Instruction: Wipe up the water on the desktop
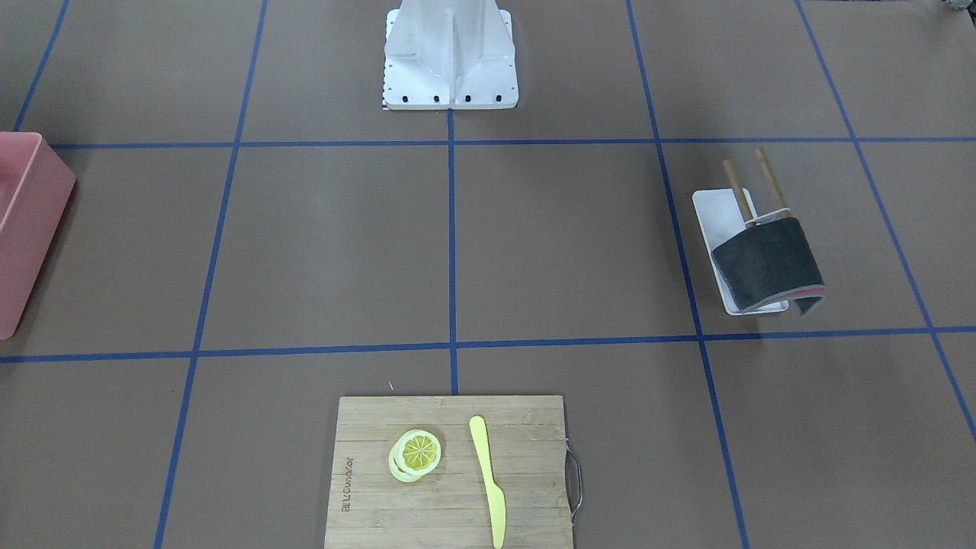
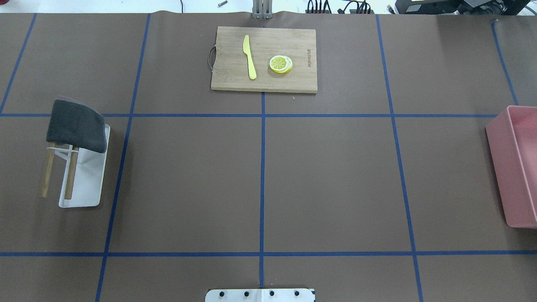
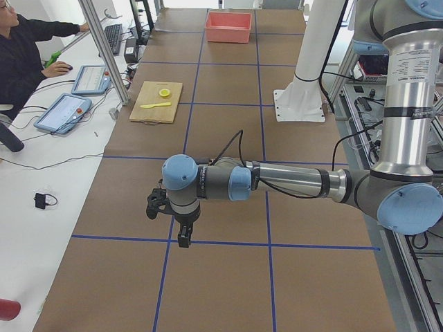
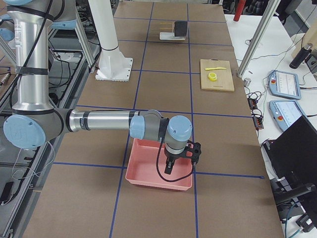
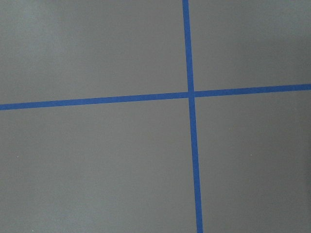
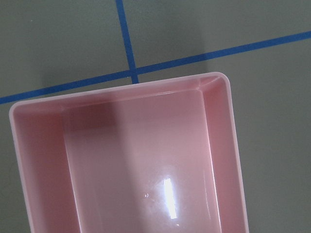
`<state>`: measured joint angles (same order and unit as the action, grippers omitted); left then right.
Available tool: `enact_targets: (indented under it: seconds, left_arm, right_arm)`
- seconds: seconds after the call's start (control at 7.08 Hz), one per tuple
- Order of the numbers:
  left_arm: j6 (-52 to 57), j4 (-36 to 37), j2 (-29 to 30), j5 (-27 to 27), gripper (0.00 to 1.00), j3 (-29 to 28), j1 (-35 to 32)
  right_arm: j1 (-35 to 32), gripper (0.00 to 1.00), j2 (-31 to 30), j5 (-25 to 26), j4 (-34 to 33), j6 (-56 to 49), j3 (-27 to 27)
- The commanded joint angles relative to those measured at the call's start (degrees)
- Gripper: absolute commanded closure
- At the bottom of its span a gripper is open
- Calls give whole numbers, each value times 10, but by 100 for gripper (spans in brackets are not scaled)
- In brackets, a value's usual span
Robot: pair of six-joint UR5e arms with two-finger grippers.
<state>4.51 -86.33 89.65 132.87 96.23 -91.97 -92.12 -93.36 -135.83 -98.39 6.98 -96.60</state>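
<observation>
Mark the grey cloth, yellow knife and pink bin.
grey cloth (image 2: 75, 126), overhead exterior view, middle of draped fabric
yellow knife (image 2: 249, 58), overhead exterior view, middle of its length
pink bin (image 2: 505, 167), overhead exterior view, outer side wall

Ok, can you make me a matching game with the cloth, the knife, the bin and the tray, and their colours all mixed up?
Things:
1. cloth
2. knife
3. bin
4. tray

Colours:
A. pink
B. white
C. dark grey
D. yellow

Pairs: 1-C, 2-D, 3-A, 4-B.
</observation>
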Motion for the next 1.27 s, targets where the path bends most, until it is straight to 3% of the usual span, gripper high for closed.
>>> enact_targets:
  seconds: [0.0,0.71,0.99,1.13]
  left_arm:
    - [3,-6,-14,0,2,15,2]
    - [-6,-16,-16,4,2,10,4]
    - [-145,-16,3,31,2,44,6]
    - [-191,-16,6,85,2,71,22]
  right_arm:
    - [0,0,-1,-1,0,0,0]
    - [0,0,0,-1,3,0,-5]
    - [0,0,1,-2,5,0,-6]
    - [0,0,1,-1,5,0,-6]
